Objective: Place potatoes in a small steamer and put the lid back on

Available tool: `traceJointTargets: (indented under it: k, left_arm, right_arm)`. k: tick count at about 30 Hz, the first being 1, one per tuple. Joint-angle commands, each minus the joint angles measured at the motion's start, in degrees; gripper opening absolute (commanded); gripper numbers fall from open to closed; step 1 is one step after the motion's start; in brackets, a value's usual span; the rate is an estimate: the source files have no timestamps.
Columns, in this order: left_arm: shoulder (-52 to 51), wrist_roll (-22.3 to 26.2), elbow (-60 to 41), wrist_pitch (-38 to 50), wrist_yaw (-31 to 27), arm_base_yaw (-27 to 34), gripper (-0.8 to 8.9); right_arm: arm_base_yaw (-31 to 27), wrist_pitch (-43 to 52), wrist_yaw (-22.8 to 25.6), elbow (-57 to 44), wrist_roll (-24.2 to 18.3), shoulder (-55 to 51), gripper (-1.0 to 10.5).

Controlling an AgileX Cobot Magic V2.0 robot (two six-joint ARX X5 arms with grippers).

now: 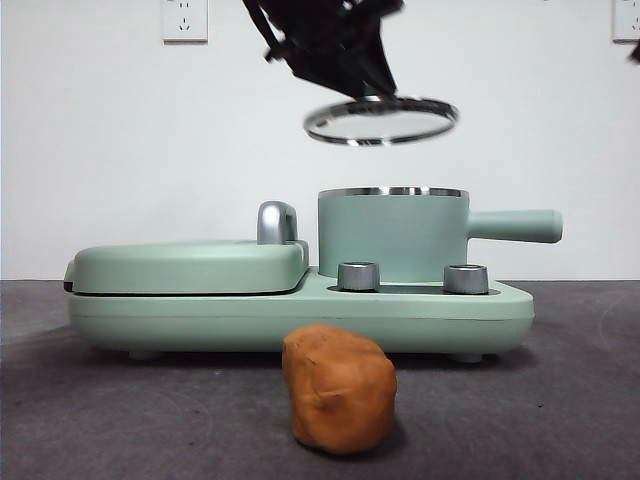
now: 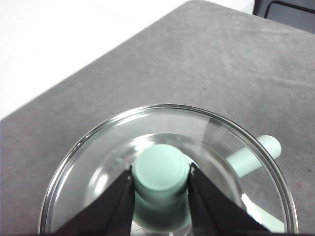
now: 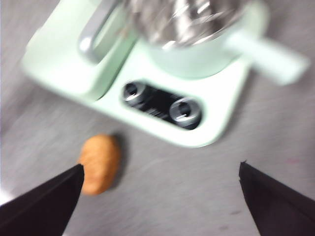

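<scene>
Left claw: the left claw [image 2: 160,184] grips the small mint-green knob [image 2: 161,172] of the round clear glass lid with a steel rim [image 1: 381,120], one black jaw pressed on each side of the knob.
Lid: it hangs in the air, slightly tilted, above the open pot and clear of its rim; in the front view the dark arm comes down to it from the top edge.
Steamer: the mint-green cylindrical pot with a shiny steel rim [image 1: 393,236] stands uncovered on the right half of a mint-green cooker base [image 1: 300,315], its straight side handle [image 1: 515,226] pointing right.
Potato: one orange-brown, egg-shaped lump with a dented matte surface [image 1: 339,388] lies on the grey worktop [image 1: 560,400], near side of the cooker base, about level with its middle and apart from it.
Right claw: the right claw [image 3: 160,196] is spread wide and holds nothing; it hovers over the worktop on the near side of the cooker, with the potato [image 3: 100,163] near one of its jaws. This view is blurred.
Griddle: a flat mint-green cover [image 1: 190,266] with a chrome handle [image 1: 277,222] sits closed on the left half of the base.
Dials: two steel knobs [image 1: 359,276] stand on the front ledge of the base, just before the pot.
</scene>
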Motion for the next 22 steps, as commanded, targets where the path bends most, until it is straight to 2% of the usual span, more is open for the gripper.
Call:
traceJointTargets:
  k: [1, 6, 12, 22]
  left_arm:
    - [-1.7, -0.4, 1.9, -0.1, 0.3, 0.7, 0.18]
    - [-5.2, -0.4, 1.9, -2.3, 0.3, 2.9, 0.17]
    - [-8.7, -0.1, 1.9, -4.3, 0.3, 6.3, 0.17]
    - [-10.9, -0.2, 1.9, -6.6, 0.3, 12.3, 0.17]
  right_arm:
    - [4.2, 0.5, 1.9, 1.1, 4.3, 3.0, 5.0]
    - [13.1, 1.9, 7.1, 1.1, 9.9, 9.4, 5.0]
    - [21.2, 7.8, 9.9, 1.1, 15.0, 17.5, 5.0]
    - [28.3, 13.5, 10.2, 1.1, 18.2, 30.3, 5.0]
